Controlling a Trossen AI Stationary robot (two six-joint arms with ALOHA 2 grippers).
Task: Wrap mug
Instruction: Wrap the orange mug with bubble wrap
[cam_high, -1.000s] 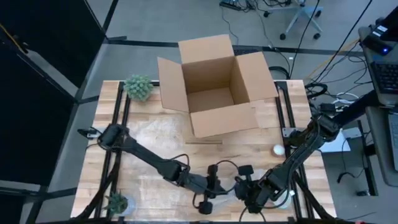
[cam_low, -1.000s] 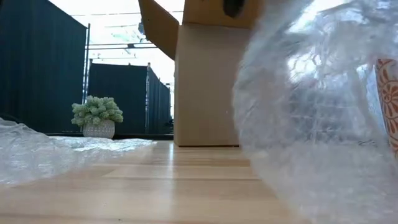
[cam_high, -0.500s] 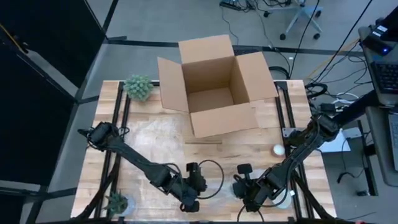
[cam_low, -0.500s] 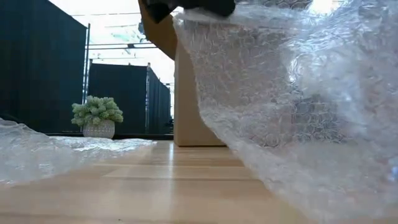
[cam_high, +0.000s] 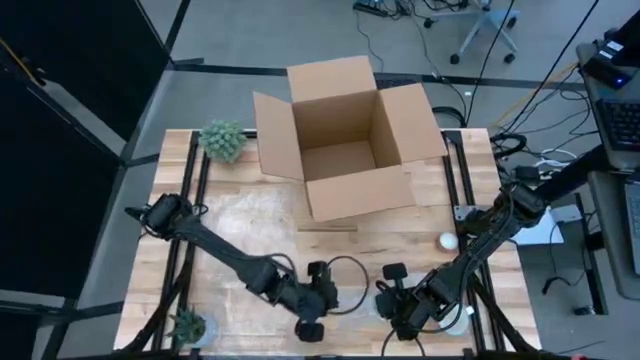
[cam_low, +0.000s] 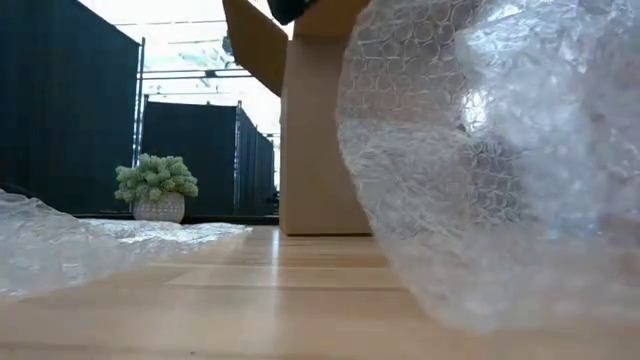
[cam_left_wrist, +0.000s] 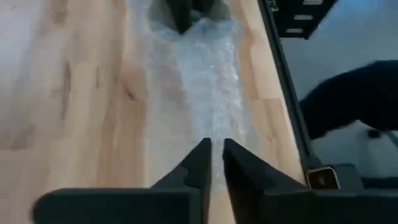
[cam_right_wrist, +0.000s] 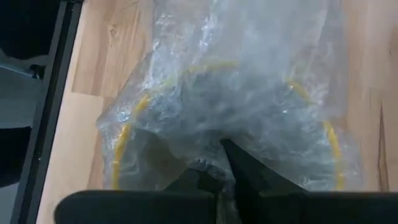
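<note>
Wrapping in progress at the tabletop's (cam_high: 250, 225) near edge. Left end effector (cam_left_wrist: 212, 163) open and empty, short of the bubble wrap (cam_low: 480, 150). Right end effector (cam_right_wrist: 227, 168) buried in wrap over the mug (cam_right_wrist: 227, 124); grip impossible to tell. Best drawn taut, folded snug around the yellow rim, without dragging the mug off the edge.

Even, soft overhead light falls across the table (cam_high: 250, 225), casting only faint shadows. In the low view a bright, blown-out background glares behind the bubble wrap (cam_low: 500, 160), which glints and looms soft-focused. Both wrist views are blurred.
</note>
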